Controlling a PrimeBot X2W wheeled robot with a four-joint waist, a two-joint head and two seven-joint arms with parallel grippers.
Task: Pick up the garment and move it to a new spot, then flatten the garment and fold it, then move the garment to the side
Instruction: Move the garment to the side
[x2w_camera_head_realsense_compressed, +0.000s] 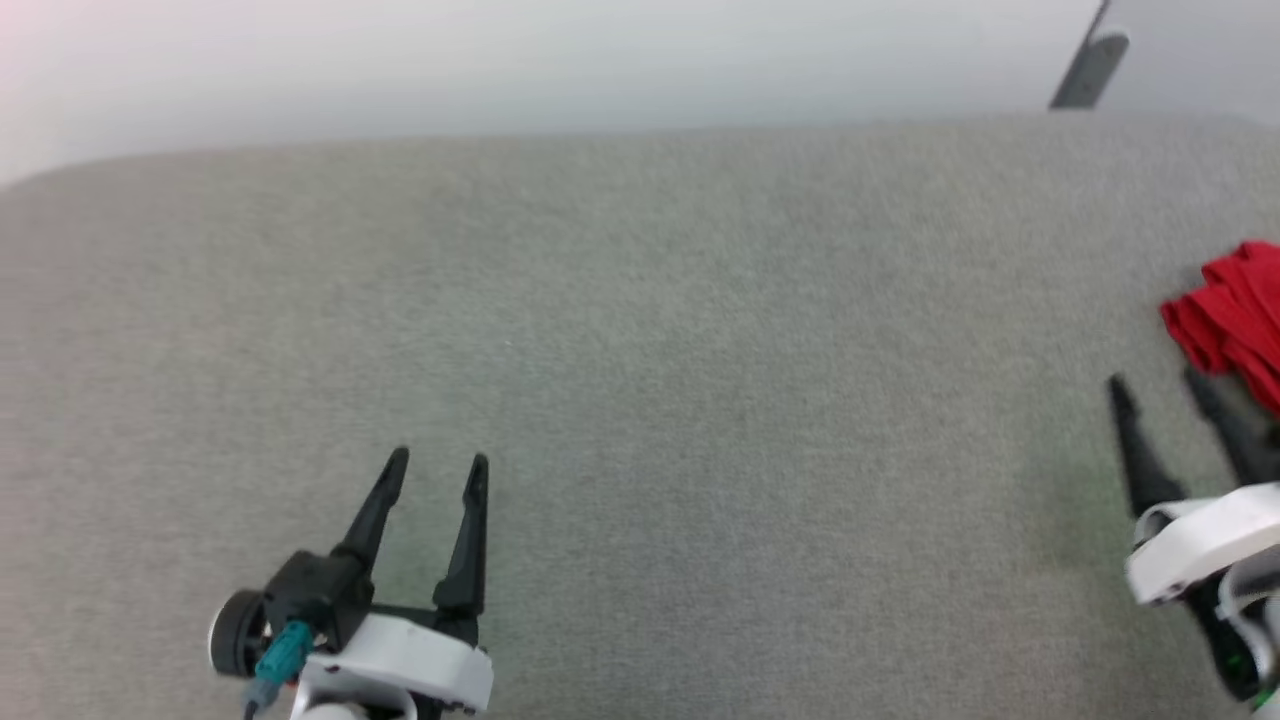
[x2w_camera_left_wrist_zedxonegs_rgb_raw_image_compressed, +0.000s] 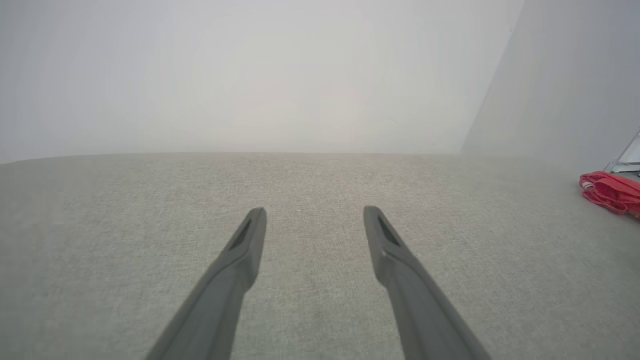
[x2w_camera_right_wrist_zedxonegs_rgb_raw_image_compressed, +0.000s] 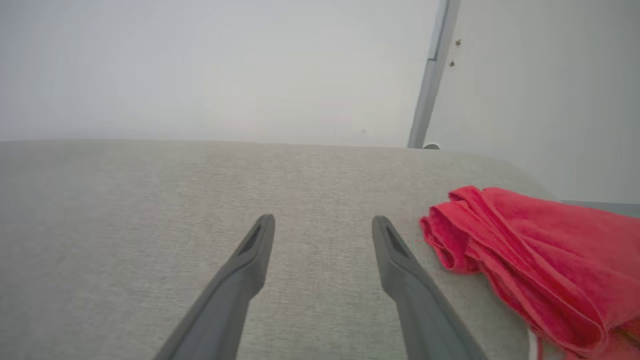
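Note:
The garment (x2w_camera_head_realsense_compressed: 1235, 318) is a bunched red cloth lying at the far right edge of the grey fabric surface (x2w_camera_head_realsense_compressed: 640, 380). In the right wrist view the garment (x2w_camera_right_wrist_zedxonegs_rgb_raw_image_compressed: 540, 265) lies in folds just right of my fingers. In the left wrist view the garment (x2w_camera_left_wrist_zedxonegs_rgb_raw_image_compressed: 611, 191) is small at the far right. My right gripper (x2w_camera_head_realsense_compressed: 1160, 385) is open, its tips just below and left of the cloth, not touching it. My left gripper (x2w_camera_head_realsense_compressed: 438, 462) is open at the lower left, over bare fabric, with nothing between its fingers.
A pale wall rises behind the surface's far edge. A grey metal post (x2w_camera_right_wrist_zedxonegs_rgb_raw_image_compressed: 430, 75) stands against the wall behind the right end, also seen as a dark bar (x2w_camera_head_realsense_compressed: 1090, 65) at the top right. The surface's right end curves down past the cloth.

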